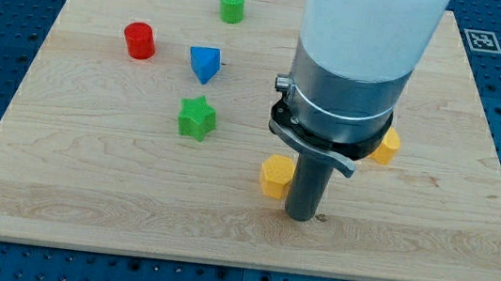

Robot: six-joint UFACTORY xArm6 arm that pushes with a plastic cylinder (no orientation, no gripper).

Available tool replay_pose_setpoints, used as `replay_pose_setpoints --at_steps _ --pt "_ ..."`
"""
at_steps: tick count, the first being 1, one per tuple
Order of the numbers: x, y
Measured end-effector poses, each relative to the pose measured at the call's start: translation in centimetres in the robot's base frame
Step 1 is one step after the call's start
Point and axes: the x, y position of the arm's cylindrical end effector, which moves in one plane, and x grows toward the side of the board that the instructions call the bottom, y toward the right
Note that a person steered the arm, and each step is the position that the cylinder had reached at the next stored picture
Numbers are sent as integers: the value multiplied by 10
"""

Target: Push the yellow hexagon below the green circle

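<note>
The yellow hexagon [275,175] lies near the middle of the wooden board [55,194]. My tip [303,217] rests on the board just right of it and slightly lower; the rod covers the hexagon's right edge, and I cannot tell whether they touch. The green circle [232,6] stands far off at the view's top, left of the arm.
A red cylinder [139,40], a blue triangle block [204,63] and a green star [196,118] lie on the left half. A second yellow block [387,148] peeks out right of the arm. The arm's body hides the board's upper right.
</note>
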Motion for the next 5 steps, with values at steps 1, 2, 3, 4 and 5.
replay_pose_setpoints --at_steps 1,2,3,4,5 --pt "0 0" --pt "-17 -9" --pt "-30 -17" --pt "-30 -18" --pt "-39 -29"
